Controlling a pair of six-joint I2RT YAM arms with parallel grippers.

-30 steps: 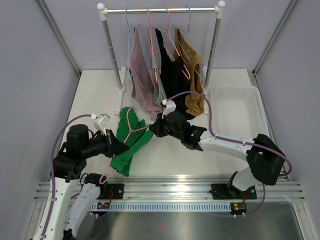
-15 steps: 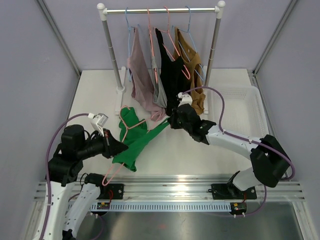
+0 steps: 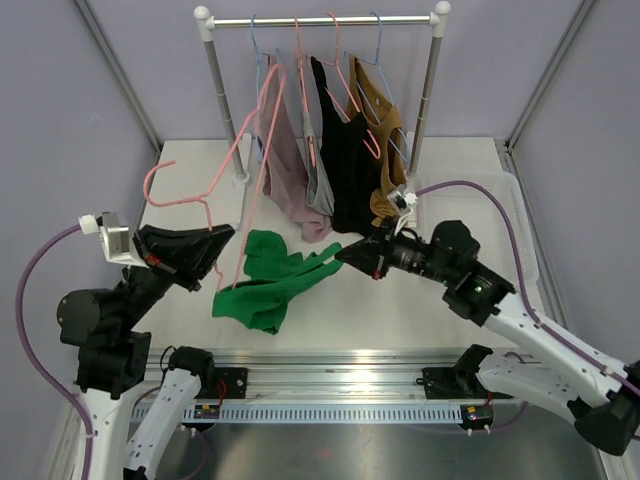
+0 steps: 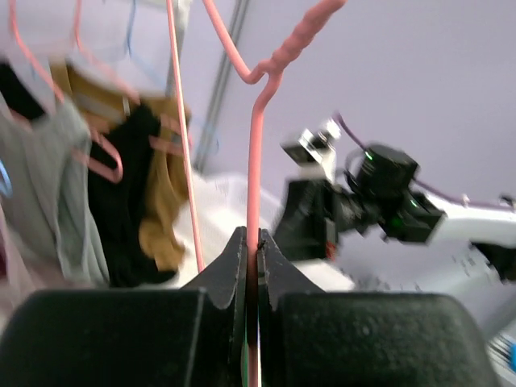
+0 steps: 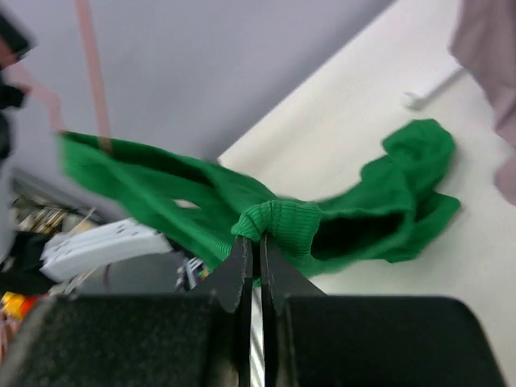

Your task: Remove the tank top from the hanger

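Observation:
The green tank top (image 3: 262, 288) hangs above the table, one strap stretched out to the right. My right gripper (image 3: 342, 256) is shut on that strap, and the right wrist view shows the ribbed green edge (image 5: 278, 222) pinched between its jaws (image 5: 258, 239). My left gripper (image 3: 222, 232) is shut on the pink wire hanger (image 3: 180, 199) and holds it raised and tilted above the table's left side. The left wrist view shows the wire (image 4: 256, 161) clamped between the jaws (image 4: 256, 238). The hanger's lower end is still in the top's left edge.
A clothes rack (image 3: 320, 20) at the back holds several garments on hangers: pink, grey, black and brown. The raised hanger's tip reaches close to the pink garment (image 3: 282, 150). A white basket (image 3: 470, 215) stands at the right.
My left arm lifted the hanger up and to the left, with its lower end still in the tank top. My right gripper pulled the strap to the right. The tank top was lifted up.

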